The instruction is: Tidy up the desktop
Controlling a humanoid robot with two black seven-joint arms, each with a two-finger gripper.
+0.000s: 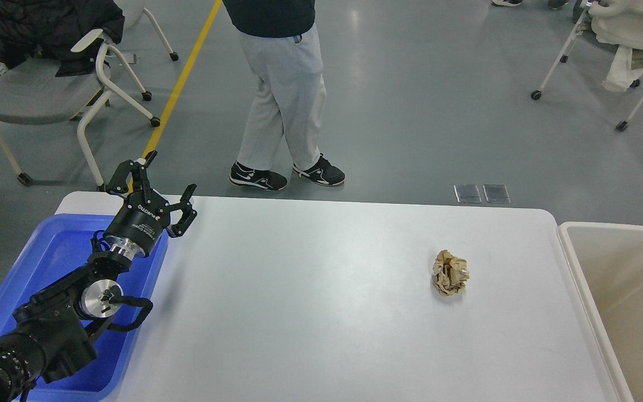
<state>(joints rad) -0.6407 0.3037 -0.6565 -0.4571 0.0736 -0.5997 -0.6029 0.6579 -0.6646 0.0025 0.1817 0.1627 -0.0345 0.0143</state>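
Left gripper [168,187] hangs open and empty over tray [48,262]; reaching the far paper ball [450,272] risks knocking it off the desktop [299,307].

Bright, even overhead illumination throughout. Soft, faint shadows only: a pale one beside the crumpled paper ball [450,272], a diffuse one under the left arm on the worktop [310,312]. Mild sheen on the grey floor [411,111]. Sharp focus across the frame; no motion blur. Slight wide-angle stretching toward the edges.
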